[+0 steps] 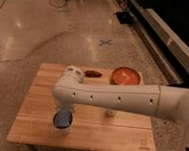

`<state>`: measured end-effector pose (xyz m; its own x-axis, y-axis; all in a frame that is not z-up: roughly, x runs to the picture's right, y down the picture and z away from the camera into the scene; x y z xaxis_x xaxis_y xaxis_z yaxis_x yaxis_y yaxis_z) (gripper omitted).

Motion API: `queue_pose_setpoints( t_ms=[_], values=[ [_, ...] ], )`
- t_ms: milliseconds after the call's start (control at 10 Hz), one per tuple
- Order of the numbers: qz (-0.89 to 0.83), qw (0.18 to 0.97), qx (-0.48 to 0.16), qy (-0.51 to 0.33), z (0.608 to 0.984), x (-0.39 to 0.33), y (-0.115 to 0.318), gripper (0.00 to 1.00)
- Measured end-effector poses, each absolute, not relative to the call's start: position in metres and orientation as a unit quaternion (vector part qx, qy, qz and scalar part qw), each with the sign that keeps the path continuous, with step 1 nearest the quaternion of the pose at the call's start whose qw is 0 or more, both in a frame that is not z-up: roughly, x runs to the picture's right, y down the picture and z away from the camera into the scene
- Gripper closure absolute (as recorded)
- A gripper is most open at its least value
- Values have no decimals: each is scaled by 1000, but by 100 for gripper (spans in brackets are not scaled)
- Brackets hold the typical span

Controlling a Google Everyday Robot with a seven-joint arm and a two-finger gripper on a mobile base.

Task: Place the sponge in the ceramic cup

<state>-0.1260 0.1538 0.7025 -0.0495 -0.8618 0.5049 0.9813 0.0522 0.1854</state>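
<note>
The white ceramic cup [62, 128] stands near the front left of the wooden table [32, 129]. The blue-grey sponge [62, 119] sits at the cup's mouth and covers its opening. My gripper [64, 112] hangs directly above the cup, at the end of the white arm [116, 97] that reaches in from the right. The wrist hides most of the gripper, and I cannot tell whether it still holds the sponge.
An orange bowl [125, 75] sits at the back right of the table. A dark reddish object [92, 74] lies at the back middle. A pale slim bottle [109, 113] shows just below the arm.
</note>
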Motion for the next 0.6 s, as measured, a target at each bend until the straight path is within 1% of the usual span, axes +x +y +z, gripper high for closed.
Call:
queue_pose_setpoints(
  t_ms=[300,500,600],
  values=[
    [-679,681,-112,-251,701,-125,149,20],
    [-682,682,-93,-248,689,-130,134,20],
    [-682,682,-92,-248,688,-130,133,20]
  ],
)
